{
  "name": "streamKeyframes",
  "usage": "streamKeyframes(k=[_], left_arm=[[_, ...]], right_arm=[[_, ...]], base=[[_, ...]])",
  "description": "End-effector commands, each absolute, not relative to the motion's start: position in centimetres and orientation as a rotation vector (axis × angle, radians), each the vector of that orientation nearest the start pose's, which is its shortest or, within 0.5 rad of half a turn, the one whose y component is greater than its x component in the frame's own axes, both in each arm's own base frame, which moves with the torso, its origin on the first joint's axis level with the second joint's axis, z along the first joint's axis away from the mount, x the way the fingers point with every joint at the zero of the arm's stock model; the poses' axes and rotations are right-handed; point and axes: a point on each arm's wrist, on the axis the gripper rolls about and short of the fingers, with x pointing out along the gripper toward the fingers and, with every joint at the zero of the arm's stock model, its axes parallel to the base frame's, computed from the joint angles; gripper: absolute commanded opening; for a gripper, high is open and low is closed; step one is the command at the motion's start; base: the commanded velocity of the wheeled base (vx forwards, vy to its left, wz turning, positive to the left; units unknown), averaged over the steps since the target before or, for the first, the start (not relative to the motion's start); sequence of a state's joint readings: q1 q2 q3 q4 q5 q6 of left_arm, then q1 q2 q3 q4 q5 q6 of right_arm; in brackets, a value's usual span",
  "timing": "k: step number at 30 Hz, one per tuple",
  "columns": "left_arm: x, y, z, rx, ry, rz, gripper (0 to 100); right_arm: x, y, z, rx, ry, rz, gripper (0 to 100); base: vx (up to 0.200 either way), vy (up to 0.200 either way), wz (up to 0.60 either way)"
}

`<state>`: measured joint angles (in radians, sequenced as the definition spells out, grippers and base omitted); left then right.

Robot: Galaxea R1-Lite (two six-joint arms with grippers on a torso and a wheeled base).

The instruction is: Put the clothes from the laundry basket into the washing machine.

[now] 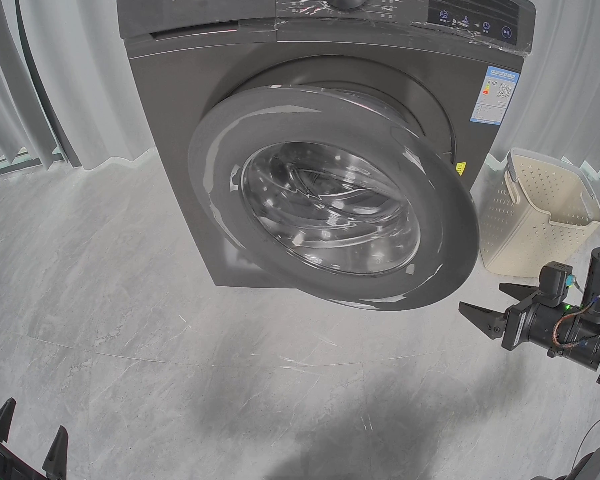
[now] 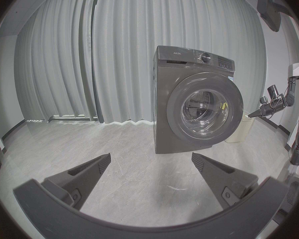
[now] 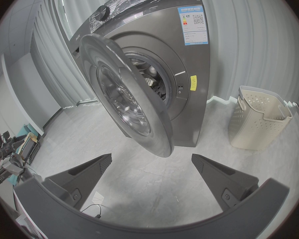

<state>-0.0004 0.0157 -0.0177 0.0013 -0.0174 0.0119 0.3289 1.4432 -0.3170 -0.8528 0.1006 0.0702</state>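
washing machine [image 1: 173,101] — glossy round door [image 1: 330,208] ajar, perforated laundry basket [image 1: 527,228] beside

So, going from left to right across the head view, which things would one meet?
In order: left gripper → washing machine → laundry basket. The right gripper overlaps the laundry basket, so I leave it out.
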Motion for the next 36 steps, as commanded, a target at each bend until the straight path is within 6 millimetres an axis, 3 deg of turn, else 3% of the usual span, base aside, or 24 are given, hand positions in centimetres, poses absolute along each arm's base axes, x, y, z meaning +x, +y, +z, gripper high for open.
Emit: streamKeyframes(k=[1, 8, 15, 20, 22, 26, 31, 36], left_arm=[[-2.3, 0.0, 7.6, 0.011, 0.000, -0.017, 100], [-2.3, 0.0, 7.6, 0.011, 0.000, -0.017, 100], [-2.3, 0.0, 7.6, 0.011, 0.000, -0.018, 100], [-2.3, 0.0, 7.6, 0.011, 0.000, -0.018, 100], [-2.3, 0.0, 7.6, 0.011, 0.000, -0.018, 100], [-2.3, 0.0, 7.6, 0.011, 0.000, -0.017, 100], [-2.3, 0.0, 7.6, 0.011, 0.000, -0.017, 100], [-2.3, 0.0, 7.6, 0.011, 0.000, -0.017, 100]], right_arm=[[19.1, 7.2, 15.2, 0.042, 0.258, 0.463, 100], [19.1, 7.5, 15.6, 0.043, 0.244, 0.491, 100], [21.1, 7.8, 16.1, 0.048, 0.226, 0.461, 100], [21.9, 6.6, 16.5, 0.052, 0.202, 0.366, 100], [21.6, 6.3, 16.1, 0.050, 0.218, 0.352, 100], [19.1, 6.1, 14.3, 0.018, 0.289, 0.380, 100], [16.9, 7.4, 12.3, -0.013, 0.364, 0.514, 100], [16.5, 8.8, 12.7, -0.004, 0.350, 0.608, 100]], base=[[0.000, 0.000, 0.00], [0.200, 0.000, 0.00], [0.200, 0.000, 0.00], [0.040, 0.000, 0.00], [0.000, 0.000, 0.00], [0.000, 0.000, 0.00], [0.000, 0.000, 0.00], [0.200, 0.000, 0.00]])
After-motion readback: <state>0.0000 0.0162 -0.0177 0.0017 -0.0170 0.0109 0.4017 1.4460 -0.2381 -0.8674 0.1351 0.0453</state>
